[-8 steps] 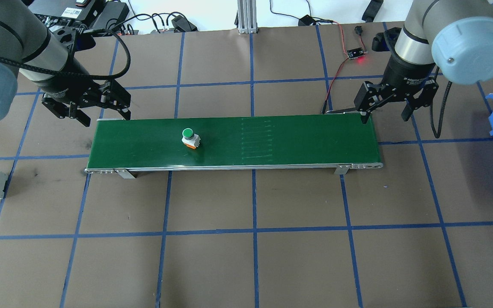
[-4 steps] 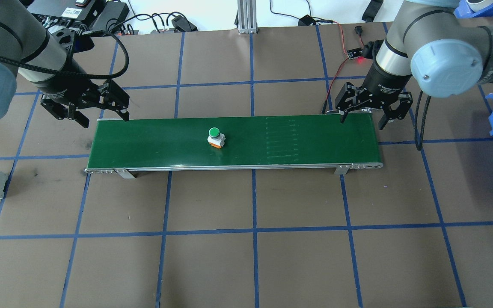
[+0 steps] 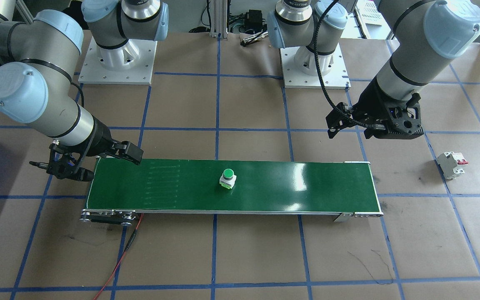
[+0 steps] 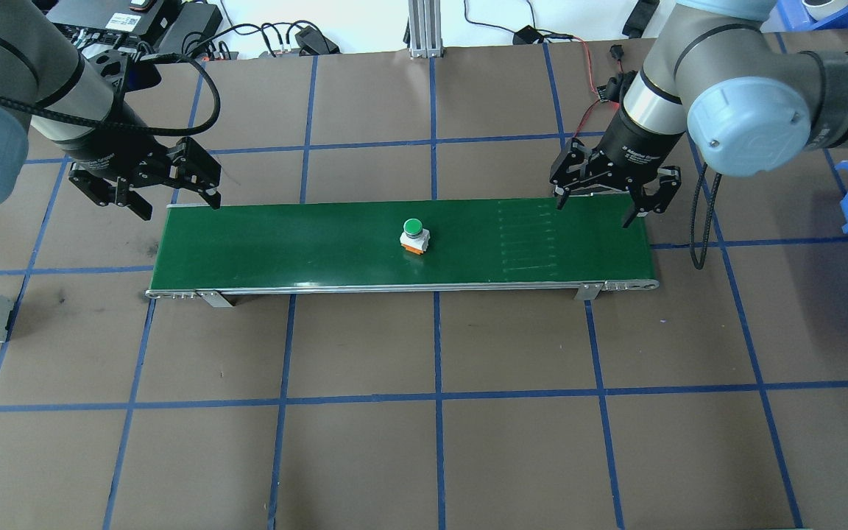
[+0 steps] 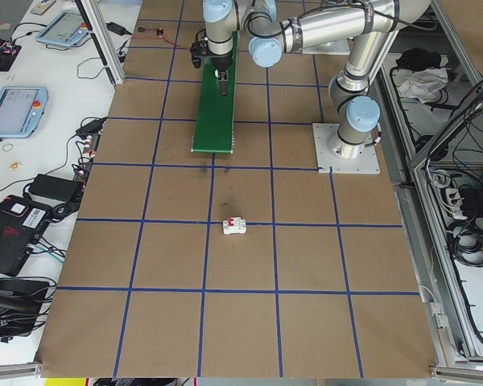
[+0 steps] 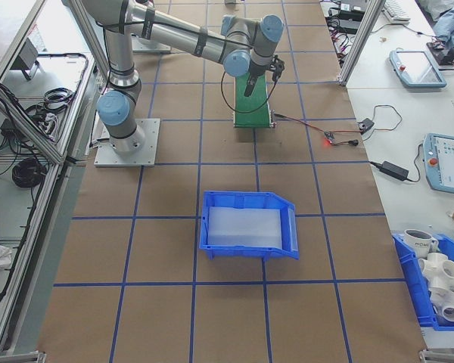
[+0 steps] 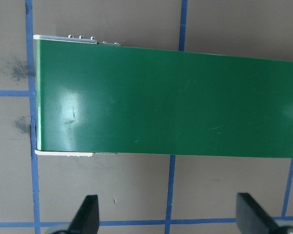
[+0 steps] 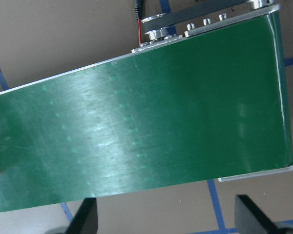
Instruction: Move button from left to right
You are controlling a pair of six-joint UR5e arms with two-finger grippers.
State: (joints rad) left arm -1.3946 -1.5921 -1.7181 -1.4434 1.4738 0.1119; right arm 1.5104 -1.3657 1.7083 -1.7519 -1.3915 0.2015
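Front-facing view: the button (image 3: 228, 178) stands upright mid-belt on the green conveyor (image 3: 306, 183), at 3 o'clock from the right gripper (image 3: 92, 162), which is spread wide and empty; overhead view: the left gripper (image 4: 146, 185) hangs open and empty at the belt's 9 o'clock end; the button looks light, rigid, with a slick cap, so I'd pinch the blocky base's flat sides.

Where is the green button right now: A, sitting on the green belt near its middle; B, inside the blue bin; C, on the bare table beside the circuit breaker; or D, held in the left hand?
A: the button stands alone on the green belt near its middle, both hands apart from it.
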